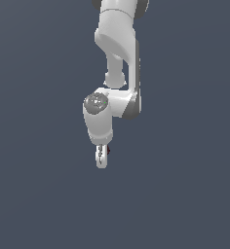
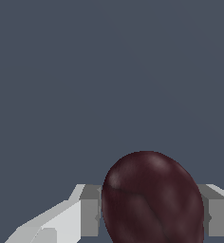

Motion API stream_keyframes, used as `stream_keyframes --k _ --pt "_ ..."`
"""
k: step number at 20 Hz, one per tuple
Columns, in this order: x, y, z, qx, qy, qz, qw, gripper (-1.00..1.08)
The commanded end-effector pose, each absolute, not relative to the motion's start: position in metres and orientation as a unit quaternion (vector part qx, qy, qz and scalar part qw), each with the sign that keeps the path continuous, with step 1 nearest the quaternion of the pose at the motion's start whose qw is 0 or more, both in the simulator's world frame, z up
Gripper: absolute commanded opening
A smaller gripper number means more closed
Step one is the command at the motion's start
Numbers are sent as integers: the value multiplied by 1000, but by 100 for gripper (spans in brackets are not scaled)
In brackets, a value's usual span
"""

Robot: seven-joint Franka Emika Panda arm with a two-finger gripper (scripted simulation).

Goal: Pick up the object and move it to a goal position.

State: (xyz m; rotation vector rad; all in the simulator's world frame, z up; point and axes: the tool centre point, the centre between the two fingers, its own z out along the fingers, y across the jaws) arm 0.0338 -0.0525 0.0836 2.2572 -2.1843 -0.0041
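The dark maroon-red ball (image 2: 152, 199) sits between the two grey pads (image 2: 90, 211) of my white gripper in the wrist view, both pads touching its sides. In the exterior view only a thin red sliver of the ball (image 1: 108, 150) shows beside the fingers. My gripper (image 1: 102, 158) hangs straight down from the white arm and is shut on the ball, held in the air at mid frame.
A plain dark blue-grey background fills both views. The white arm (image 1: 118, 39) rises to the top edge of the exterior view. No goal marker shows.
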Motion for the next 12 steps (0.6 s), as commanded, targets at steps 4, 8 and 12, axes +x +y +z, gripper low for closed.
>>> stream_keyframes --k 4,8,12 --pt "25 -47 137 718 -696 -1 -1 -100" --pt "16 -43 185 718 -696 -1 -1 -100" --pt "7 -38 234 718 -696 -1 0 -100"
